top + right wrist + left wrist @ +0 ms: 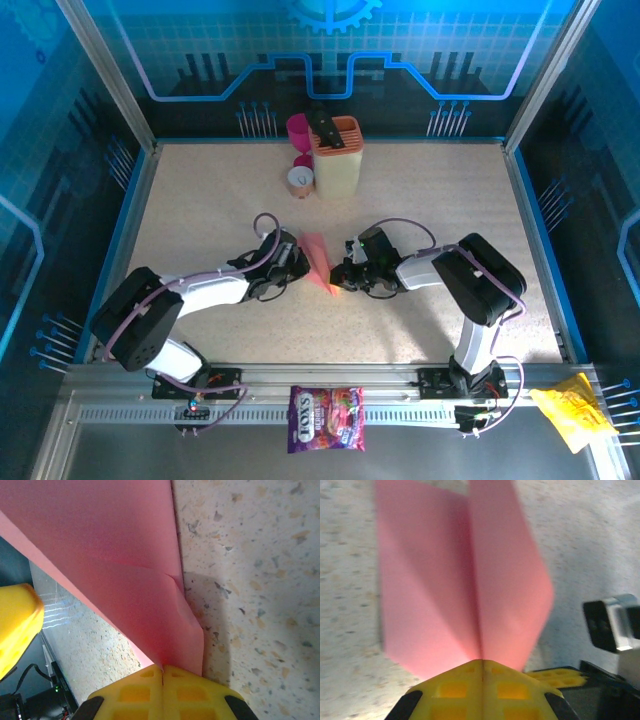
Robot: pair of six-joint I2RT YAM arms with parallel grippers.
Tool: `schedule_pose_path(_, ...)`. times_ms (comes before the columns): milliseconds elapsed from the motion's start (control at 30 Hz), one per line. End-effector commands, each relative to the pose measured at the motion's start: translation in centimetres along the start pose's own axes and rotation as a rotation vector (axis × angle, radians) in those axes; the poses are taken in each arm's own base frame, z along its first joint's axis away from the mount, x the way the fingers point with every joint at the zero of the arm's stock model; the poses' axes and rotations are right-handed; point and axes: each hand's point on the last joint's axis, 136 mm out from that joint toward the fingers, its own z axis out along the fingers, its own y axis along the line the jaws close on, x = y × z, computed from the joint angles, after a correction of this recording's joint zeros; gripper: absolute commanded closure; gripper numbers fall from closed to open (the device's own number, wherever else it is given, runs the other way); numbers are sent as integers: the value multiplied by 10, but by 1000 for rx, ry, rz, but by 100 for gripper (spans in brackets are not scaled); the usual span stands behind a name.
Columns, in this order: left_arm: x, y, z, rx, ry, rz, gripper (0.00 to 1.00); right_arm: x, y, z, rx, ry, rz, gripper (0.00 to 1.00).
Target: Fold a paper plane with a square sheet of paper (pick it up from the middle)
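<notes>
Two bags: we see a purple candy bag (pixel 326 418) and a yellow bag (pixel 570 415) on the near rail.
Left gripper (pixel 481 662): clenched on the paper plane (pixel 317 260).
Right gripper (pixel 162 669): clenched near its pointed end.
Paper plane: mid-table, between both grippers.
Far edge: we see a magenta cup (pixel 298 128).

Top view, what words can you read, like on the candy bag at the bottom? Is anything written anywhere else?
"FOX'S": on the purple candy bag lying on the rail at the near edge; its smaller print is too small to read.
Yellow packet at the near right corner: print too small to read.
Paper plane: plain pink, no words on it.
</notes>
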Motion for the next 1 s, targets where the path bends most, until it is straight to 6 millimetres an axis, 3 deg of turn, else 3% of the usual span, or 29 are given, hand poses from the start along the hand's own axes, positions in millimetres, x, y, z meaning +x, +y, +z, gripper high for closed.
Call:
schedule_pose_path(0,11,-27,5,137,53,67,100,28,-68,8,215,62,123,100)
schedule_pose_path(400,17,-34,30,172,82,82,100,33,-74,13,214,92,146,100)
schedule_pose_path(967,12,-34,46,157,69,89,100,36,-78,19,210,114,160,100)
